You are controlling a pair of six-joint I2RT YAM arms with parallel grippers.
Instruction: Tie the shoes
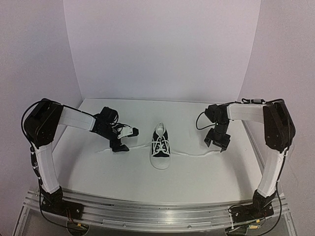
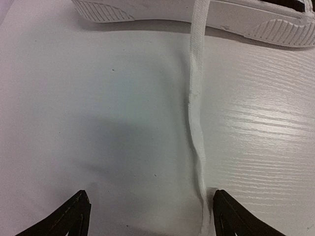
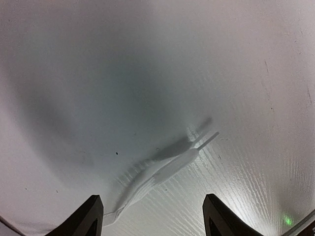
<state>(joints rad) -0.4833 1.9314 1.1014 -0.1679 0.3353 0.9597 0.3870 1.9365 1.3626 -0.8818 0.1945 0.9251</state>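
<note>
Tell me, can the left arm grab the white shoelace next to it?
Probably yes. The left gripper is open right above the shoelace, which lies between its fingers with nothing covering it.

The white tabletop with a faint wood grain (image 1: 197,177) carries a small black canvas sneaker with a white rubber toe cap and sole (image 1: 161,147). It stands upright near the middle, toe toward the near edge. Its long flat white laces lie loose on the surface: the left lace (image 2: 195,123) runs out leftward nearly straight, and the right lace (image 3: 167,169) trails rightward, its tip raised off the table.
</note>
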